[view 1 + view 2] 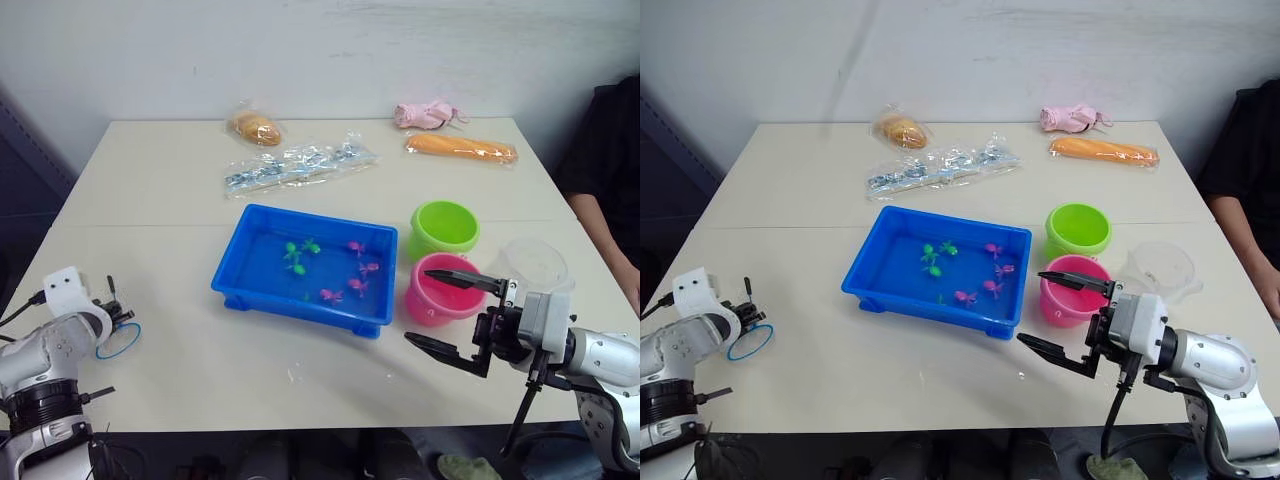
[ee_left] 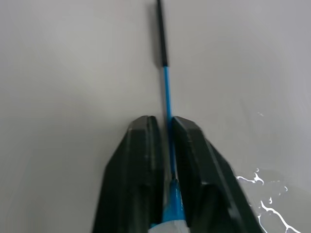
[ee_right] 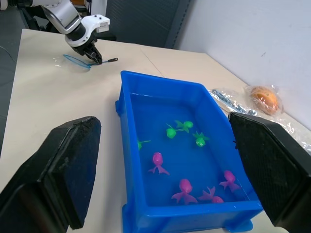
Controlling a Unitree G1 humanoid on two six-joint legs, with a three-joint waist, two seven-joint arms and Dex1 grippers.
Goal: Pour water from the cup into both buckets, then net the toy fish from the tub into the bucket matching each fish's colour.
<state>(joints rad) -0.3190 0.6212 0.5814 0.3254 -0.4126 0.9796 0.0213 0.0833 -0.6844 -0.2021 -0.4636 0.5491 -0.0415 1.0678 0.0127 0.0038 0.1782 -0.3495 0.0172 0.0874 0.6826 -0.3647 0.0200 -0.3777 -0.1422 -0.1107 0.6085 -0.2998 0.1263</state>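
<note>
Your left gripper has its jaws pinched on the net by its thin blue handle, which runs straight out between the two black fingers and turns dark toward its far end. The hoop lies flat on the pale, smooth surface just beside that gripper, close to the near left edge, with bare surface all the way from it to the tub.

Your right gripper has its jaws spread wide with nothing between them. In the right wrist view the tub sits straight ahead of the fingers, framed between the two broad black pads. It is a glossy blue rectangle with a raised rim, holding shallow water and the toy fish: green ones at the far end, pink ones nearer you.

The upper fingertip overlaps the pink bucket in the eye views; the green bucket stands just beyond it, the two nearly touching. The clear cup sits upright just outside the pink bucket, near the right edge. A person's arm lies along that edge. Crinkled plastic bags lie well beyond the tub.
</note>
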